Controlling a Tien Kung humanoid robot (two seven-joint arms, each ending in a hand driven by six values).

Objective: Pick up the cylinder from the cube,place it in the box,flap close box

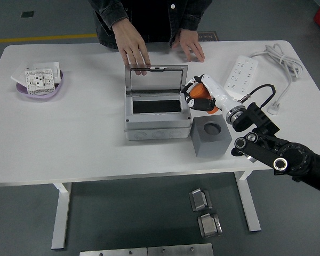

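Seen from the head view, the right hand point(194, 95) is clenched around the orange cylinder point(201, 102), holding it in the air just beside the right wall of the grey junction box point(157, 114), above and behind the grey cube point(211, 136). Its long axis looks tilted rather than upright, though the fingers hide too much to tell which way its ends point. The cube's round socket shows empty. The box sits mid-desk, lid point(156, 79) raised and leaning back, dark opening exposed. A person at the far edge rests one hand point(132, 48) on the lid's top edge and the other hand point(190, 45) flat on the white desk point(85, 144). A purple dish point(40, 88) holding a wall socket lies near the left edge; a power strip point(240, 77) with its cable lies toward the far right corner. Grey floor with a yellow line lies beyond; metal parts lie under the desk.
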